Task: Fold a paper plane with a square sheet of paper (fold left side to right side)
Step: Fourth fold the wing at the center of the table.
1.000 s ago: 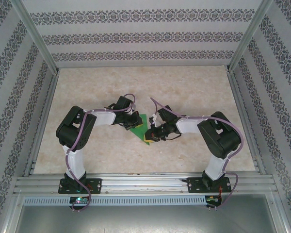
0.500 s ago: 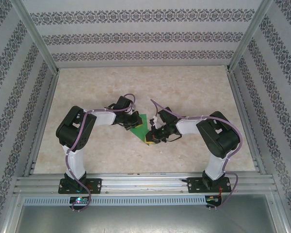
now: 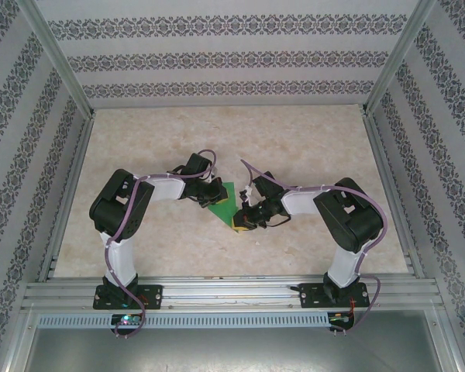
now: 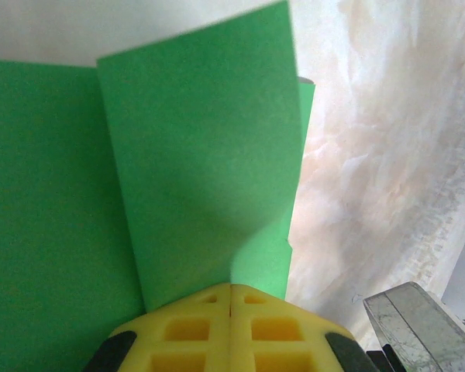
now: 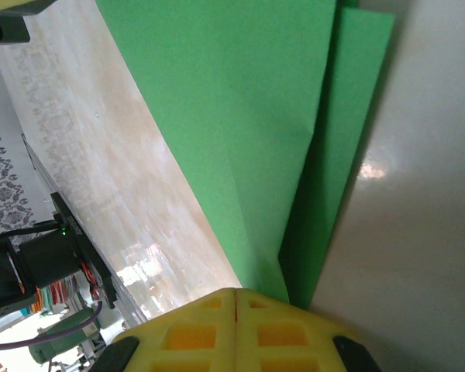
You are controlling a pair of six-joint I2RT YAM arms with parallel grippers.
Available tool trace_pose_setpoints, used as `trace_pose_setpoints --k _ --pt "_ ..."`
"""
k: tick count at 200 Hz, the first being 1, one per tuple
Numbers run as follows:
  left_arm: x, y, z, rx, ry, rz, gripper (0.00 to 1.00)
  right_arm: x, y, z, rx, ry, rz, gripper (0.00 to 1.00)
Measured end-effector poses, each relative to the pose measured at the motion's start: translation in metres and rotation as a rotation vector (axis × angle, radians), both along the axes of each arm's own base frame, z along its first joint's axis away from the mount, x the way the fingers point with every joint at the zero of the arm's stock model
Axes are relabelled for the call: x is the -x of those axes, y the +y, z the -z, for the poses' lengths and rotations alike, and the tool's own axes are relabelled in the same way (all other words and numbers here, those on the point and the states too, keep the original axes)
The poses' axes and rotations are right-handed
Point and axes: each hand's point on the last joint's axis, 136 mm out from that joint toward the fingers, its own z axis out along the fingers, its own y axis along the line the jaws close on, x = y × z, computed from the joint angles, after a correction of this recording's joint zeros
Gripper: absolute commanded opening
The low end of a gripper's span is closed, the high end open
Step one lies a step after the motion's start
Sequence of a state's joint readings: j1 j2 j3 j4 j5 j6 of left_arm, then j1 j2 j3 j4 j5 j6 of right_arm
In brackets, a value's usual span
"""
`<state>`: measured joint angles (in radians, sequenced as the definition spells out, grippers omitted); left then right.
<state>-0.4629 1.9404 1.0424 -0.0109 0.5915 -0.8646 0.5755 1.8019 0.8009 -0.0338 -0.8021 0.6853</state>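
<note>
Patterned walls (image 3: 217,58) enclose a pale marbled counter (image 3: 310,147). The sheet of paper (image 3: 227,203) lies near the counter's middle, between the 2 arms. All positions below are referenced to that sheet.

1. Sheet. From above I see a green wedge narrowing toward the arm bases, not a flat square. The left wrist view shows 1 flap laid over a lower layer, with a strip of that layer showing past the flap's right edge. The right wrist view shows 2 layers fanning out from a narrow end. I judge the folding to be partway, with no finished plane yet.

2. Left gripper (image 4: 231,304). It sits at the sheet's left side, its tip at the edge of the flap. Its yellow pads (image 4: 190,329) are together with no gap. I judge it is placed there to pin the flap so the layers cannot shift. Whether paper is pinched between the pads, I cannot tell.

3. Right gripper (image 5: 236,304). It sits at the sheet's narrow near end, where the layers converge. Its jaws are also together. I judge the closed tip serves as a blunt presser for setting a crease, since spread fingers would straddle thin paper.

4. Caution. With only 2 contact points, I expect the sheet to slide or buckle under sideways force.
</note>
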Motion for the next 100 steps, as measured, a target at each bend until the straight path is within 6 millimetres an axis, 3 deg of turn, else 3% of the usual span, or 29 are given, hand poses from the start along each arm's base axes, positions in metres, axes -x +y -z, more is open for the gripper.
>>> trace_pose_setpoints --k 100 --pt "0.0 0.0 0.0 0.0 0.0 0.0 0.0 0.0033 -0.0006 0.0038 0.013 0.01 -0.006 0.0"
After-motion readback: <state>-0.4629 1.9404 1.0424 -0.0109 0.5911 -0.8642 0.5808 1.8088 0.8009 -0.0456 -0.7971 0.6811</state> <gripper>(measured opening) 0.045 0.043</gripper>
